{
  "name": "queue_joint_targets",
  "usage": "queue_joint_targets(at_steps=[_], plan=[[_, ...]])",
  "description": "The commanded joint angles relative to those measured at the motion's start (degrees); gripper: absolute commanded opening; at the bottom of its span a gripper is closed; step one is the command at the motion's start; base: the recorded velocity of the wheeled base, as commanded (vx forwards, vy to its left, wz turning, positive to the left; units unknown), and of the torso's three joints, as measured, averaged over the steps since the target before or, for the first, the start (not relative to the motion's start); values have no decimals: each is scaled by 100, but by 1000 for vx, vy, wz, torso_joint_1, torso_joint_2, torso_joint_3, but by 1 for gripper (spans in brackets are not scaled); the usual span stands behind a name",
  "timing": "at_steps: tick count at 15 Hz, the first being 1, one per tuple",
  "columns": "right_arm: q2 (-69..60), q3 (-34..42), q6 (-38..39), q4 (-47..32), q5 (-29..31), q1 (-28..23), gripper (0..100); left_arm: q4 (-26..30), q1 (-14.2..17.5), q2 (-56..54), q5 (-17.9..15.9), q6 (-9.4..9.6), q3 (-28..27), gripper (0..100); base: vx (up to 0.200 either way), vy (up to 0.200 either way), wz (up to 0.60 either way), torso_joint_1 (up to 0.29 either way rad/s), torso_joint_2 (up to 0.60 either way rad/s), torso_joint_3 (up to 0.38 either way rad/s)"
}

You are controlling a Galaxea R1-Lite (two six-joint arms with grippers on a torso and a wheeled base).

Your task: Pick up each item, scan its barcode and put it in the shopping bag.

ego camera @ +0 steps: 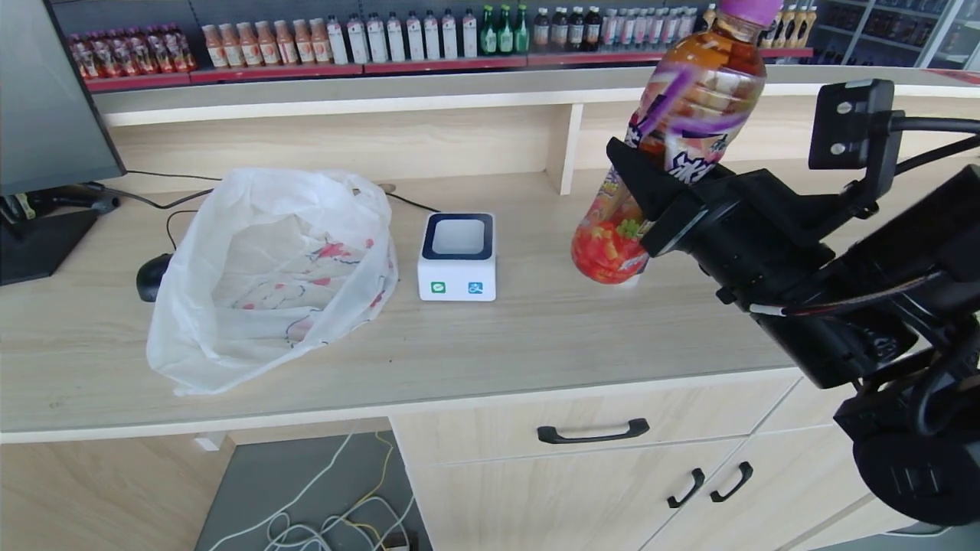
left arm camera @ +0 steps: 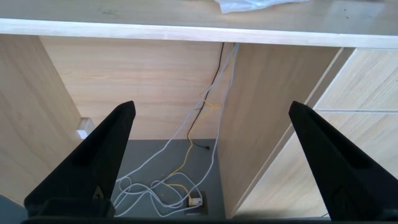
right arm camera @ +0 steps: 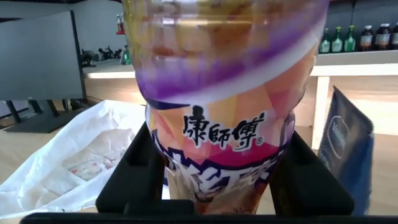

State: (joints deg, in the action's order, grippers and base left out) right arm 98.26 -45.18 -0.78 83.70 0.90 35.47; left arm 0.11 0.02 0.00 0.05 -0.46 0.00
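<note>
One bottle (ego camera: 700,92), seemingly full and so likely heavy, stiff but slick, sits tilted in the right pincer (ego camera: 647,195), clamped at its lower waist above the surface (ego camera: 536,329), right of the scanner (ego camera: 458,256). That mid-body hold looks soundest. The left pincer (left arm camera: 211,109) gapes wide.

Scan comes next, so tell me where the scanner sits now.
In the head view the scanner stands on the counter, just right of the shopping bag, with the held bottle farther right.
</note>
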Motion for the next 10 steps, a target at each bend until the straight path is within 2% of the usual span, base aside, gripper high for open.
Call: queue_joint_targets(at_steps=[1, 5, 10], plan=[[27, -17, -10, 50, -2, -5, 0, -2, 6, 0, 4, -6, 0, 100, 0, 200, 0, 17, -7, 2], [27, -35, -54, 76, -20, -5, 0, -2, 6, 0, -5, 2, 0, 100, 0, 200, 0, -1, 1, 2], [-96, -17, -54, 59, -11, 3, 0, -11, 6, 0, -5, 2, 0, 100, 0, 0, 0, 0, 0, 0]])
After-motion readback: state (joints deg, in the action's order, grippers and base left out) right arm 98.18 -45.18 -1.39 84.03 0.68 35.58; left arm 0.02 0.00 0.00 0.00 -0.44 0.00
